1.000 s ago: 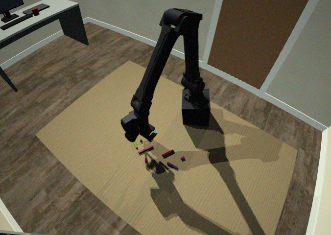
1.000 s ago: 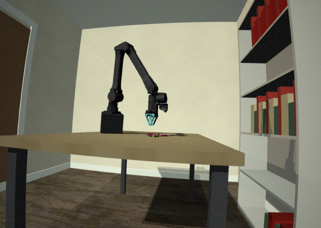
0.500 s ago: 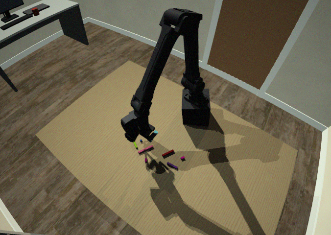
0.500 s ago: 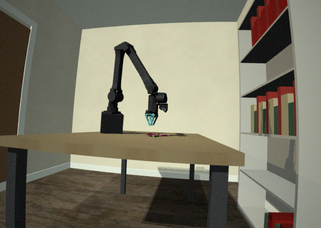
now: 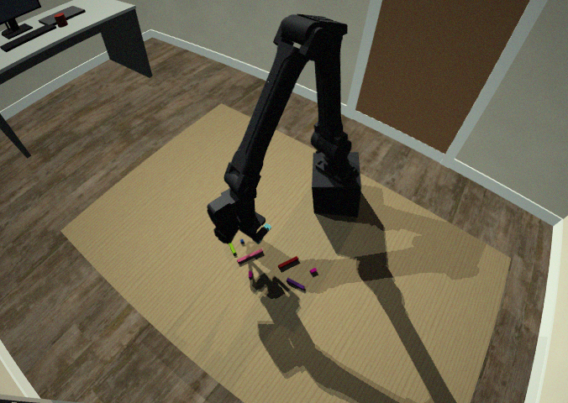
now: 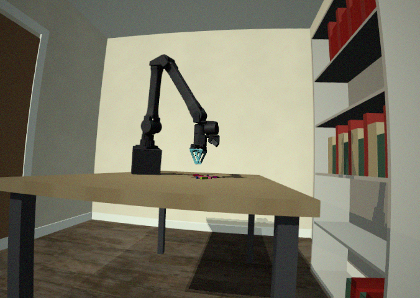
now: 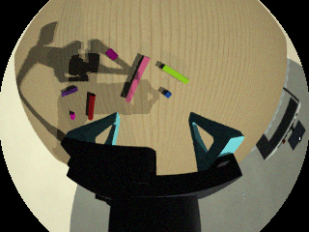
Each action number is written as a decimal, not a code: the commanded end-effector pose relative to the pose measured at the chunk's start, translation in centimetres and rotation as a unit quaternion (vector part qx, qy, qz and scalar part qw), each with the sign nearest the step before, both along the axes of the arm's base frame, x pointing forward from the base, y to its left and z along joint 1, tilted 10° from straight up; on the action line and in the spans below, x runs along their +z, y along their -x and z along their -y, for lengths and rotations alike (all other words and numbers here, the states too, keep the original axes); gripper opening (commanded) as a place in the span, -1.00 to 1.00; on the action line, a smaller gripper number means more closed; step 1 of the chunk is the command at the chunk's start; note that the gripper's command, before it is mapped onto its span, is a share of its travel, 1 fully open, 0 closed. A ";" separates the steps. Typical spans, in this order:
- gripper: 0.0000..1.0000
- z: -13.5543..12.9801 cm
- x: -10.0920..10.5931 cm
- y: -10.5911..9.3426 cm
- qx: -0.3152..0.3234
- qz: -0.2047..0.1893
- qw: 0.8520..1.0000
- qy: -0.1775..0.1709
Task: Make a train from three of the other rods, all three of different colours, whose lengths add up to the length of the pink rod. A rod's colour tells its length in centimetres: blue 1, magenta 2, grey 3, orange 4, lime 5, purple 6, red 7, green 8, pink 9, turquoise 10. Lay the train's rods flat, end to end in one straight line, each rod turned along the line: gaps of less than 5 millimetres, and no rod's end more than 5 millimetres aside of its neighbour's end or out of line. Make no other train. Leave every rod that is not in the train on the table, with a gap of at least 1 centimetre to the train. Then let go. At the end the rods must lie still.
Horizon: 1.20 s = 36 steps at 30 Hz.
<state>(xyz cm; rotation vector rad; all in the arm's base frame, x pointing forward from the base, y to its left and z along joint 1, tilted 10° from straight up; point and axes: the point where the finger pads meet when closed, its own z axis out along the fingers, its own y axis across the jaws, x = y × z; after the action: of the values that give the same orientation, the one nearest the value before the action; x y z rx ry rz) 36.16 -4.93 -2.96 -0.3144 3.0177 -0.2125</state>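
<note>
The pink rod (image 5: 249, 256) (image 7: 137, 77) lies flat near the middle of the table (image 5: 151, 227) (image 6: 147, 193). A lime rod (image 5: 232, 248) (image 7: 174, 72) and a small blue rod (image 5: 242, 241) (image 7: 168, 95) lie close beside it. A red rod (image 5: 288, 263) (image 7: 91, 106), a purple rod (image 5: 296, 284) (image 7: 70, 91) and two magenta rods, one (image 5: 249, 274) (image 7: 112, 54) near the pink rod and one (image 5: 313, 270) (image 7: 72, 115) past the red rod, lie apart in the arm's shadow. My gripper (image 5: 245, 233) (image 6: 197, 159) (image 7: 154, 116) is open and empty. It hangs well above the table, on the base side of the blue rod.
The arm's black base (image 5: 336, 190) (image 6: 146, 159) stands on the table behind the rods. In the exterior view the rods show only as a small cluster (image 6: 205, 176). A desk (image 5: 32, 42) and a bookshelf (image 6: 376, 140) stand away from the table.
</note>
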 end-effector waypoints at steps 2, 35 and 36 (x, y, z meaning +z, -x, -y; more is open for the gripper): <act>1.00 0.5 0.9 -1.6 -0.011 0.019 1.000 0.001; 1.00 -3.2 0.0 -0.5 0.143 -0.008 0.990 0.016; 1.00 -4.4 -0.7 0.2 0.202 -0.020 0.979 0.024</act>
<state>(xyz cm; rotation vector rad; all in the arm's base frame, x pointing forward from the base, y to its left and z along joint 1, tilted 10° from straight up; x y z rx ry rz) 35.88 -2.06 -3.34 -0.6965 2.9689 -0.2356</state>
